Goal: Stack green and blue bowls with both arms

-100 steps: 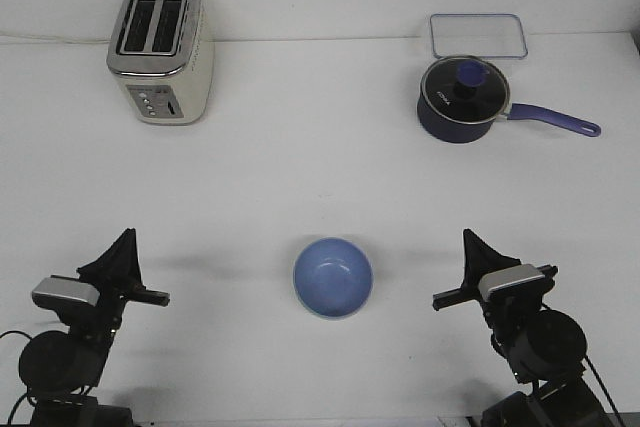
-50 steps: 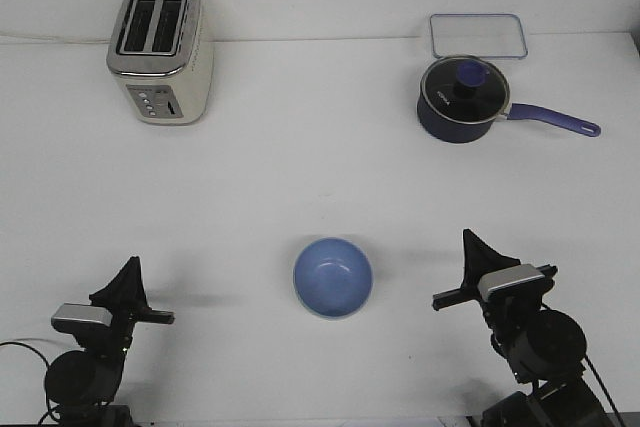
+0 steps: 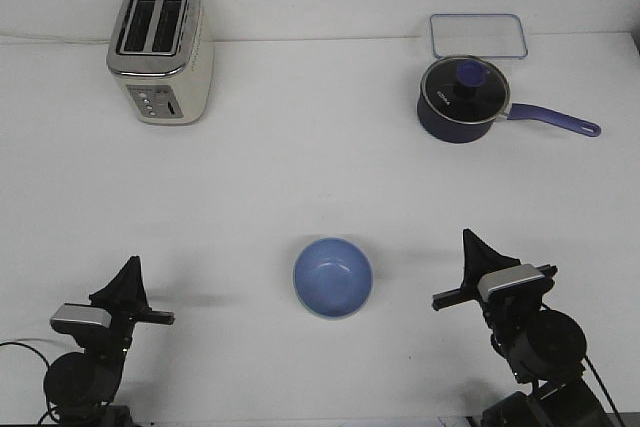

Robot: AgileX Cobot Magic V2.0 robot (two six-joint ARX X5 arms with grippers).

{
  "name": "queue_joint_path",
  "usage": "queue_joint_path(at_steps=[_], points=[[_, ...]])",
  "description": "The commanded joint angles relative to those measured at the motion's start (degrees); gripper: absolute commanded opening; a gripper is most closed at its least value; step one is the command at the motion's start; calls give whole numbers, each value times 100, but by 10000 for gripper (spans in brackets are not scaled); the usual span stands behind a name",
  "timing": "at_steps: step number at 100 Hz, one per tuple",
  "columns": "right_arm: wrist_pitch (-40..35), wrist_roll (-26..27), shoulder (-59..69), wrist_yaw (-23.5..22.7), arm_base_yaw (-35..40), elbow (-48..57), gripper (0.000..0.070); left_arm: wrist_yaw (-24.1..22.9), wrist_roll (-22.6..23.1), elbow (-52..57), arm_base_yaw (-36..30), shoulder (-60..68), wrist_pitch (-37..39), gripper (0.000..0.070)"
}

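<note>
The light blue bowl sits upright on the white table, in the middle near the front. A thin pale rim shows along its lower edge. No separate green bowl is in view. My left gripper is low at the front left, well left of the bowl, its fingers together in one point and holding nothing. My right gripper is at the front right, right of the bowl, its fingers also together and empty. Neither gripper touches the bowl.
A cream toaster stands at the back left. A dark navy saucepan with a purple handle stands at the back right. A clear rectangular lid lies just behind it.
My left arm has drawn back and down toward the table's front edge, mostly in the first half second. The right arm and the bowl have not moved.
</note>
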Motion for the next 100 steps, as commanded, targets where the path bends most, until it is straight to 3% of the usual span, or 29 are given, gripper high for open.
queue_joint_path(at_steps=[1, 36, 46, 57, 76, 100], points=[[68, -26, -4, 4, 31, 17, 0, 7, -52, -111, -4, -7, 52, 14], [61, -107, -7, 201, 31, 11, 0, 7, -52, -111, -4, -7, 55, 14], [-55, -551, -96, 385, -166, -4, 0, 7, -52, -111, -4, -7, 55, 14], [92, -946, -459, 48, -824, -389, 0, 7, -52, -111, -4, -7, 52, 14], [328, -1829, -1622, -920, -1788, -1580, 0, 7, -52, -111, -4, -7, 55, 14], [538, -1958, -2098, -1281, -2188, -2439, 0, 7, -52, -111, -4, -7, 59, 14]])
